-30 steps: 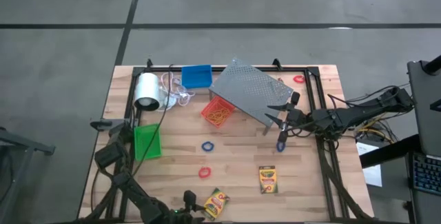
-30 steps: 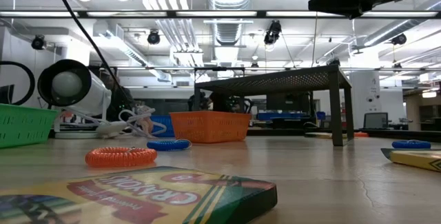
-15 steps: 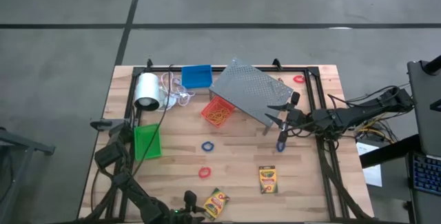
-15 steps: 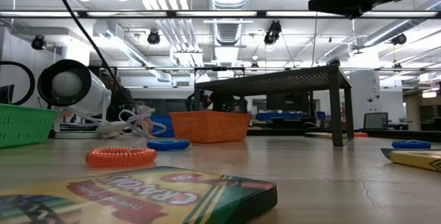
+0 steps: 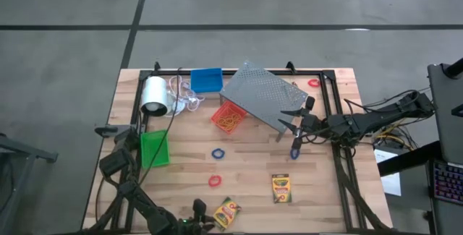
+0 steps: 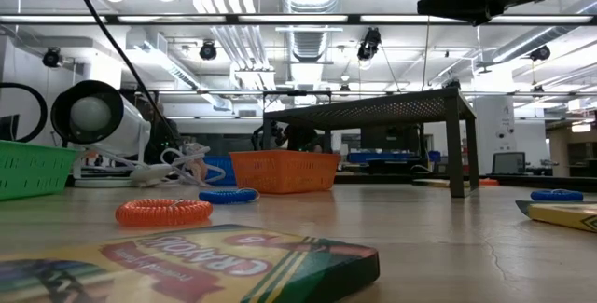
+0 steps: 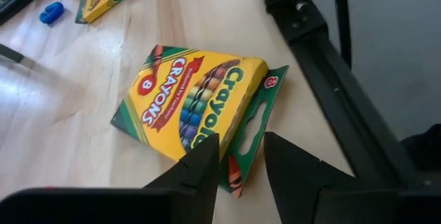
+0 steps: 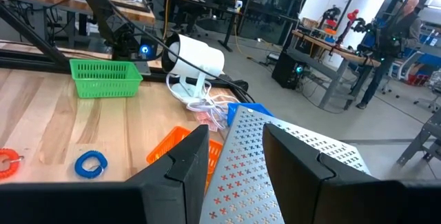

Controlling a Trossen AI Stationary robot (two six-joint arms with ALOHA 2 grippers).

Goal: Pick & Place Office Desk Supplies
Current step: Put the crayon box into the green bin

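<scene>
Two crayon boxes lay on the table (image 5: 318, 184). The nearer crayon box (image 7: 193, 100) lay flat at the table's edge, directly ahead of the left gripper (image 7: 240, 143), with its opened flap reaching into the gap of that gripper. Its long axis ran slantwise across the gripper's line of reach. The left gripper had not closed on the flap but merely straddled it. The second crayon box (image 5: 280, 188) lay well beyond the first one. The right gripper (image 5: 295, 128) hovered far off by the perforated rack (image 5: 262, 96), spread and empty, so the left arm was clearly nearer. Only the left wrist view showed the flap; the high view hid it, and the low view showed just the box's face.
</scene>
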